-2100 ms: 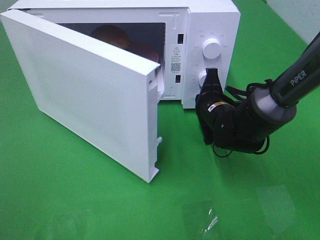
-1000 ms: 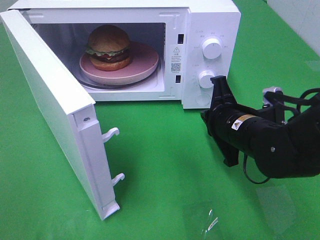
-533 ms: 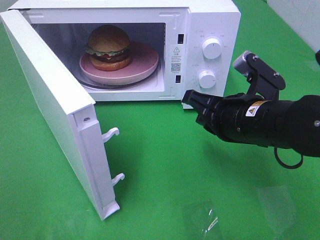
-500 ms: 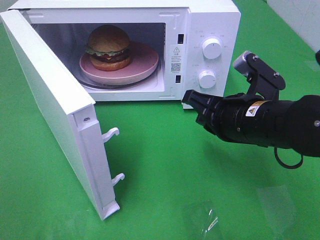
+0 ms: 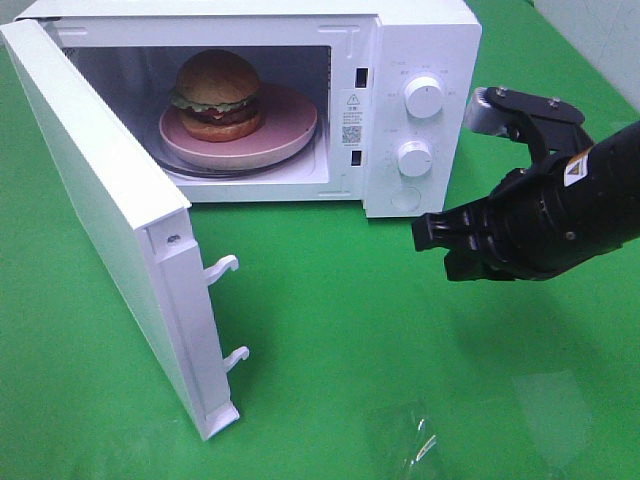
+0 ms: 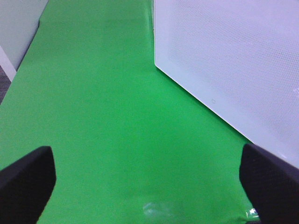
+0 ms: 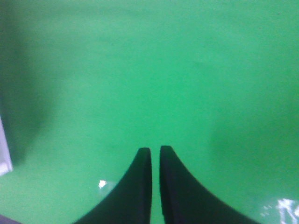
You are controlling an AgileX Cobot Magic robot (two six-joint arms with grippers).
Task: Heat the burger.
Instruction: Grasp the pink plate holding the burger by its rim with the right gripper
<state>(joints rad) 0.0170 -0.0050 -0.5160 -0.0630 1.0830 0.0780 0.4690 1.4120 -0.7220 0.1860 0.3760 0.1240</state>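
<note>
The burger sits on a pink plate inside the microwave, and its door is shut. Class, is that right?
No. The door stands wide open, as the exterior high view shows. The burger does sit on the pink plate inside the microwave.

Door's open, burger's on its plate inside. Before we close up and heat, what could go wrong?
1. The door stands wide open; a push from the left gripper outside it could shift the microwave instead of latching the hooks.
2. The right gripper hangs low near the knobs; swinging it could bump a setting.
3. The burger sits off-centre on the pink plate; a slam might jolt it.
</note>
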